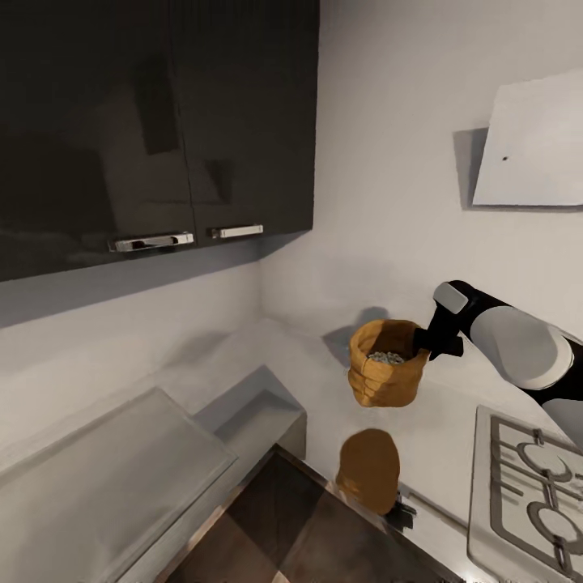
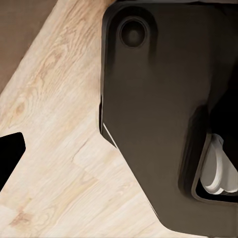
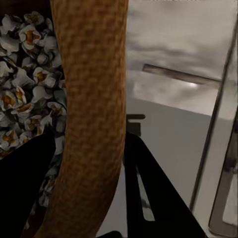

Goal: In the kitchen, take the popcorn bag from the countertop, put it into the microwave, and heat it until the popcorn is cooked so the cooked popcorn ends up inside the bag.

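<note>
Popcorn bag (image 1: 386, 374), a tan-orange woven sack with a thick rolled rim, hung in the air above the glossy pale countertop (image 1: 453, 421), its reflection lying directly below it on the worktop. We held it with the right gripper (image 1: 424, 338), whose dark fingers (image 3: 148, 188) were clamped on the rim, one inside the mouth and one outside, as the right wrist view showed. The popcorn (image 3: 25, 89) inside appeared as puffed white pieces with amber centres, which we read as already cooked. We judged the bag to be light and soft: its wall slumped and wrinkled, so the stiffest and safest place to take hold was the rolled rim, with the mouth kept upward to prevent spilling. A pinch on the wall alone would probably let the cloth fold or slip. The gas hob (image 1: 530, 486) lay just beside the bag on our right, and the dark wall cabinets (image 1: 154, 121) hung at upper left. The left wrist view looked over a pale wooden floor (image 2: 54, 114) and a dark part of our own body; whether the left gripper was apart or together we could not tell.
</note>
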{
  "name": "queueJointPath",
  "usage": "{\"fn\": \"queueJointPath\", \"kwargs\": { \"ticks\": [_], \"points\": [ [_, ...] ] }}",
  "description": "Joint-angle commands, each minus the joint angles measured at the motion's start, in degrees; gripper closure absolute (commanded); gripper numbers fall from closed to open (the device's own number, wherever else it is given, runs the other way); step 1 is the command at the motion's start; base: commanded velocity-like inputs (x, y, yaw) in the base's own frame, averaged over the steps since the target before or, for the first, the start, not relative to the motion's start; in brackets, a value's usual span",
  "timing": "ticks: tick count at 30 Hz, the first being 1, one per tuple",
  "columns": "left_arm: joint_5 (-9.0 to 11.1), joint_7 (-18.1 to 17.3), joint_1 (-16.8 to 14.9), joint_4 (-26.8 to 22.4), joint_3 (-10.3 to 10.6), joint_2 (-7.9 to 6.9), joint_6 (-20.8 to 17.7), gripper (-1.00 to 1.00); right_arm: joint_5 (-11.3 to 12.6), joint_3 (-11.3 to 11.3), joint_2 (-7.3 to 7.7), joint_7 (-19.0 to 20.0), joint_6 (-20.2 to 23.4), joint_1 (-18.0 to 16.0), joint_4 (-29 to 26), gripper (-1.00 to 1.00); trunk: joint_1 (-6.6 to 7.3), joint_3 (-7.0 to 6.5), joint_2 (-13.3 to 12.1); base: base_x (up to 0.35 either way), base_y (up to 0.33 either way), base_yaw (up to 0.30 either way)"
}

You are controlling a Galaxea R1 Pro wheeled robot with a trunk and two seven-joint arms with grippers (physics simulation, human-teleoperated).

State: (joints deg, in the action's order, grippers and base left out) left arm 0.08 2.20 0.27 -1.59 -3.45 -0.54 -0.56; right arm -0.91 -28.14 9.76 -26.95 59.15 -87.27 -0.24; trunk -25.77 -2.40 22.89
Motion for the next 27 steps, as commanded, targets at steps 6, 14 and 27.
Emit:
{"fn": "queueJointPath", "kwargs": {
  "ticks": [6, 14, 27],
  "points": [
    [0.0, 0.1, 0.0, -0.1, -0.3, 0.01, -0.1, -1.0, -0.1, -0.5, 0.0, -0.4, 0.1, 0.0, 0.0, 1.0, -0.01, -0.15, 0.0, -0.095, -0.206, -0.027],
    [0.0, 0.1, 0.0, -0.1, -0.3, 0.01, -0.1, -1.0, -0.1, -0.5, 0.0, -0.4, 0.1, 0.0, 0.0, 1.0, -0.01, -0.15, 0.0, -0.014, -0.024, -0.225],
    [0.0, 0.1, 0.0, -0.1, -0.3, -0.03, -0.1, -1.0, -0.1, -0.5, 0.0, -0.4, 0.1, 0.0, 0.0, 1.0, -0.01, -0.15, 0.0, 0.0, 0.0, -0.292]
  ]
}}
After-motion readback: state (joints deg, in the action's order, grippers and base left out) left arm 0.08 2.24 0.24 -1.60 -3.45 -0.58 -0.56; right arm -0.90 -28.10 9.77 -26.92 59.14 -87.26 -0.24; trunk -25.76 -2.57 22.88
